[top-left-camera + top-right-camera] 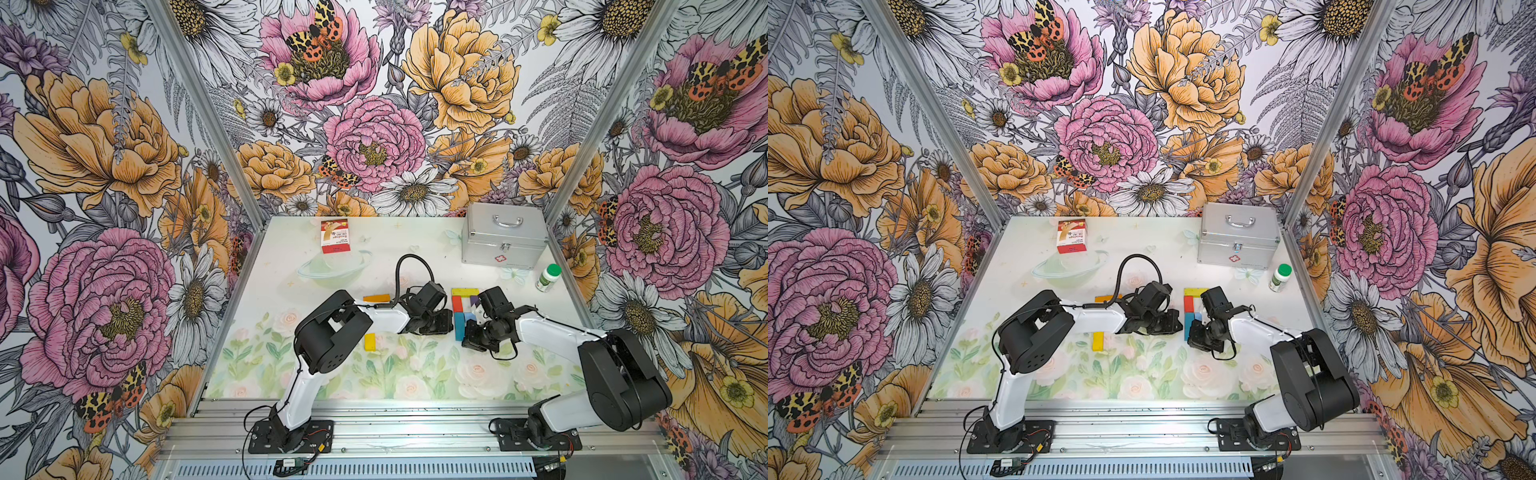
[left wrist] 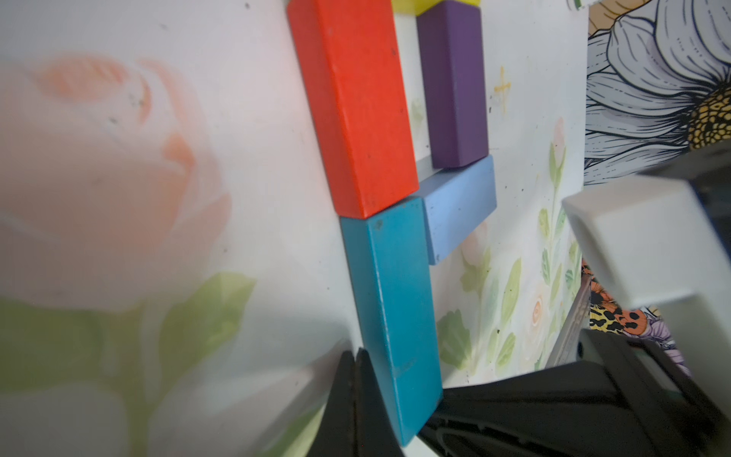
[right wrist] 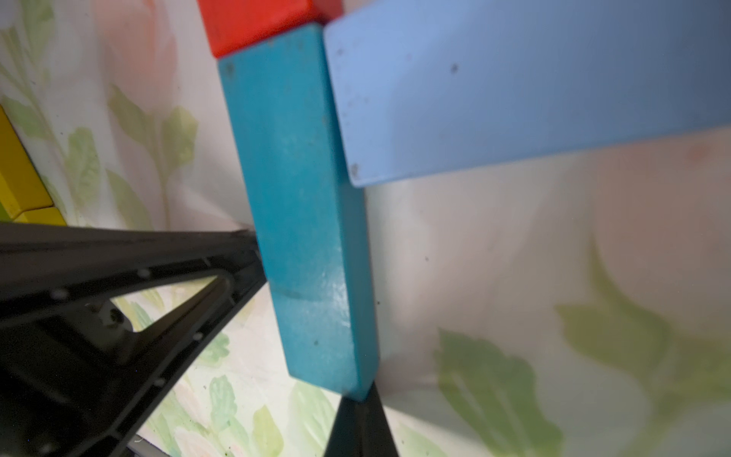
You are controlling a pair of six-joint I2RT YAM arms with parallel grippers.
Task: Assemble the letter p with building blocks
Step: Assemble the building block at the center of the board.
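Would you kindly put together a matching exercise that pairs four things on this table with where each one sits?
Things:
1. teal block
2. purple block
3. loose yellow block
4. silver case

Places:
A. far right corner of the table
B. lying alone, away from the assembled blocks
C. end to end with the red block
D. parallel to the red block, with a gap between them

Pairs: 1-C, 2-D, 3-B, 4-A

Free near mat (image 1: 415, 374) (case (image 1: 505, 241) beyond)
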